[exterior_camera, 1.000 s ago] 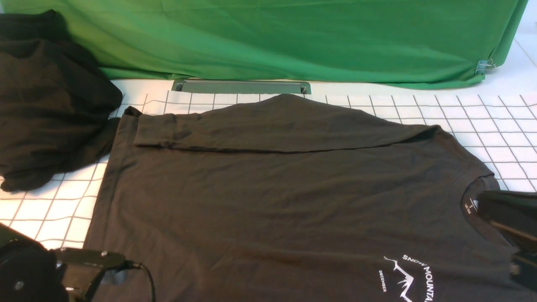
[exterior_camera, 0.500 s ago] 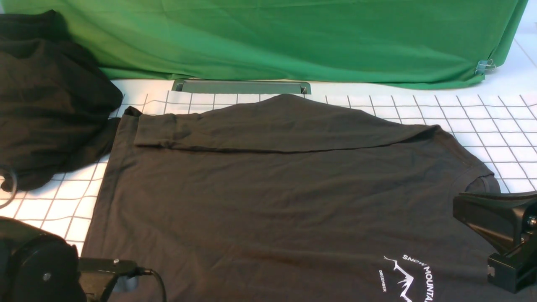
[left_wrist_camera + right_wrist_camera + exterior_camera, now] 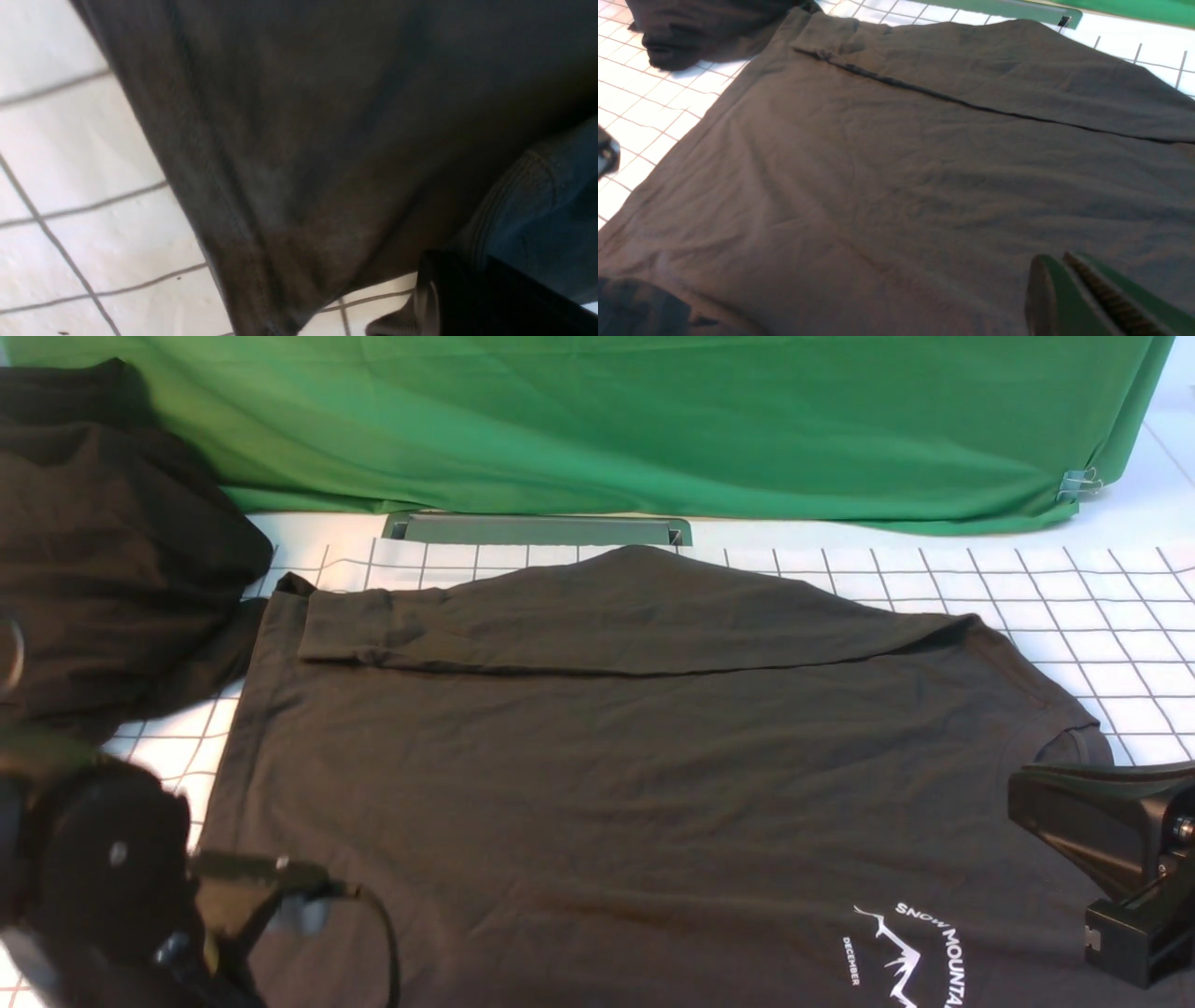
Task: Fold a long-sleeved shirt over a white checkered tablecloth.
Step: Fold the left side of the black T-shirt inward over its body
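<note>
**Op:** Quick, where's the shirt sitting rn?

**Spotter:** The long-sleeved shirt (image 3: pixel 635 775) is lying flat on the white checkered tablecloth (image 3: pixel 1055 607), covering most of the middle. In the front view you're seeing it sideways: the collar (image 3: pixel 1064 747) is pointing to your right, the hem to your left. One sleeve (image 3: pixel 607 625) is lying folded across the far edge of the body, cuff end toward the left. The white mountain print (image 3: pixel 915 952) is showing near the front, right side.

**Op:** Grippers?

**Spotter:** Your right gripper (image 3: pixel 1064 261) is sitting over the collar area w/ its fingers pressed together and nothing btwn them. Whether it's touching the cloth, I can't tell. Your left gripper (image 3: pixel 448 298) I can't call either. The left wrist view is blurry. One dark finger is showing right by the hem corner, w/ a ribbed cloth edge beside it, but a grip isn't readable. In the front view your left arm (image 3: pixel 103 868) is showing blurred at the shirt's near-left corner.

**Op:** Anything else on the table?

**Spotter:** A black cloth heap (image 3: pixel 112 569) is sitting far left, touching the shirt's far-left corner. The green backdrop cloth (image 3: pixel 653 420) is hanging behind, w/ a grey strip (image 3: pixel 537 529) lying at its foot, just beyond the tablecloth.
</note>
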Available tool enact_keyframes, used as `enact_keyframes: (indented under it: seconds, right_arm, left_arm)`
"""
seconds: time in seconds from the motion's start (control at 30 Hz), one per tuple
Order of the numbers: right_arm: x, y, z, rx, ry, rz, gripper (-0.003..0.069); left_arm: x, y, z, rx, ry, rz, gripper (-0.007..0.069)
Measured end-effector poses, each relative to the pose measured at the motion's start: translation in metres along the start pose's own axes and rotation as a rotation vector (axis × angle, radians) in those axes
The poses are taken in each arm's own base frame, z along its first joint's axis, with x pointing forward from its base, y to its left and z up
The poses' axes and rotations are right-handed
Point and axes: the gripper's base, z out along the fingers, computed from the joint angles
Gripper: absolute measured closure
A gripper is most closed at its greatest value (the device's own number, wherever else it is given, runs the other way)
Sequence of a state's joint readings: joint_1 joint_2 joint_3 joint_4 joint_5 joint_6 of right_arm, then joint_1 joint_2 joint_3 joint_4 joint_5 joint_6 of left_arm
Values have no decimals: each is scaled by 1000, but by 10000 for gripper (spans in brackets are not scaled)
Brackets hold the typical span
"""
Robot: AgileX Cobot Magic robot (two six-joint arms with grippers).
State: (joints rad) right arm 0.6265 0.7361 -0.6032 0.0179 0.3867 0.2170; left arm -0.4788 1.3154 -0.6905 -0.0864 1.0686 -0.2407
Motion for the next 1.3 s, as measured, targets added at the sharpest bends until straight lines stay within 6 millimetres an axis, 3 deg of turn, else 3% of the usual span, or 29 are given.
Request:
enact_keyframes:
  seconds: [0.27, 0.43, 0.47, 0.5, 0.57, 0.6, 0.7, 0.73, 0.8, 1.0, 1.13, 1.3]
  right_arm:
    - [0, 0, 0, 0, 0, 0, 649]
    - [0, 0, 0, 0, 0, 0, 649]
    - [0, 0, 0, 0, 1, 1, 649]
    - [0, 0, 0, 0, 1, 1, 649]
    - [0, 0, 0, 0, 4, 14, 649]
    - [1, 0, 0, 0, 6, 16, 649]
    - [3, 0, 0, 1, 34, 42, 649]
    - [3, 0, 0, 1, 37, 42, 649]
    - [5, 0, -2, 14, 104, 47, 649]
    - [-5, 5, -5, 41, 369, -16, 649]
    - [-11, 14, 15, -27, 499, -77, 648]
    - [15, 23, 73, -85, 758, -152, 596]
  left_arm:
    - [-18, -2, -25, -25, -102, 36, 591]
    - [-44, -5, -69, -44, -282, 50, 591]
    - [-53, -4, -87, -37, -349, 35, 591]
    - [-54, -3, -90, -35, -357, 31, 591]
    - [-73, 10, -122, -27, -455, -28, 591]
    - [-75, 11, -124, -25, -461, -35, 591]
    - [-107, 39, -143, -11, -511, -110, 591]
    - [-108, 39, -143, -13, -511, -105, 591]
    - [-131, 54, -136, -4, -484, -124, 591]
    - [-175, 88, -89, -29, -364, -192, 591]
    - [-187, 102, -62, -36, -295, -220, 591]
    - [-196, 109, -44, -56, -265, -219, 591]
